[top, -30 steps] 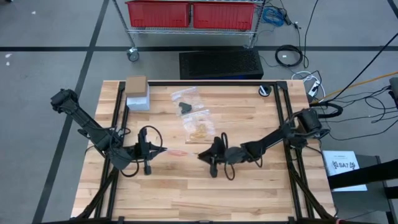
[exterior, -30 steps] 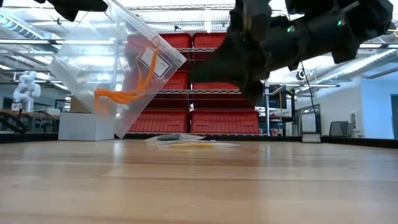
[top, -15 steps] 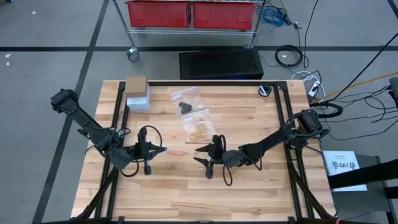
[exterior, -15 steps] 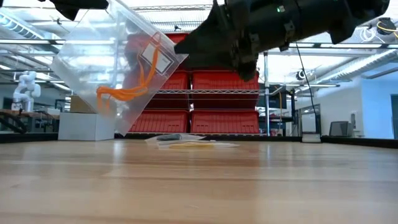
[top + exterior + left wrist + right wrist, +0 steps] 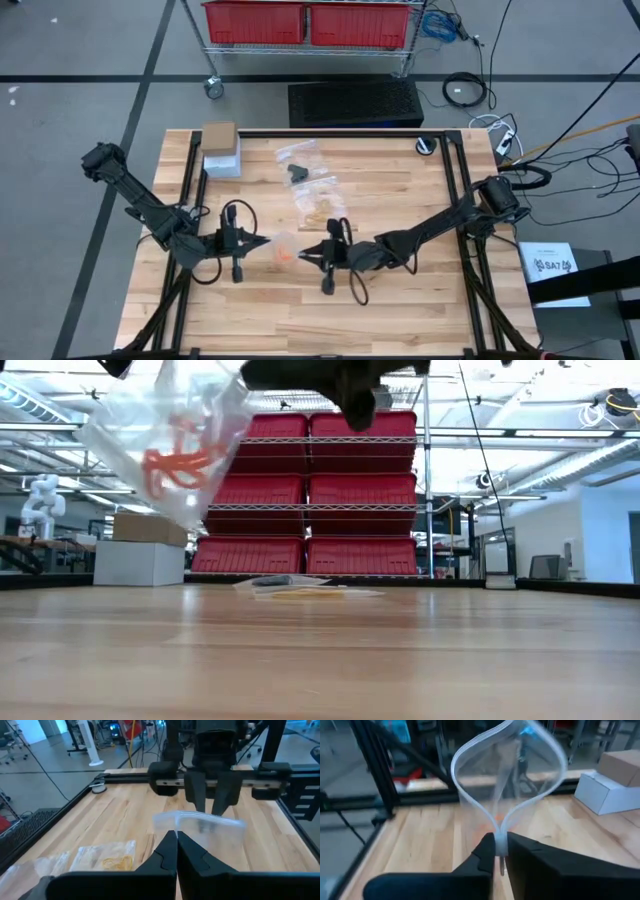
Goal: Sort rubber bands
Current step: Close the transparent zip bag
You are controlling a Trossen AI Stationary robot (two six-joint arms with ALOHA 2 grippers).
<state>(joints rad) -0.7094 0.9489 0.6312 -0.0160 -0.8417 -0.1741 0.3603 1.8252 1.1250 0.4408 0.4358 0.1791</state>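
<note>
Red bins lined the shelves behind the bench (image 5: pixel 400 300). Both pincers, left (image 5: pixel 262 243) and right (image 5: pixel 303 257), pinched a clear bag (image 5: pixel 165 445) holding orange rubber bands (image 5: pixel 180 457) aloft; sorting looked barely underway.

Low view: clear bag (image 5: pixel 165 445) up in the air, orange rubber bands (image 5: pixel 180 457) inside.

Bag hangs tilted at upper left, well above the counter (image 5: pixel 320 660), its top running out of frame. A dark gripper (image 5: pixel 345 378) comes in from the top edge at centre, just right of the bag; can't tell from here whether it touches the bag. Far across the counter lie flat clear bags (image 5: pixel 300 588), one with something yellowish in it. Far left: white box (image 5: pixel 138 562) with a cardboard box (image 5: pixel 148 528) stacked on top. Behind: wire shelving (image 5: pixel 425 480) carrying red bins (image 5: pixel 320 485).
</note>
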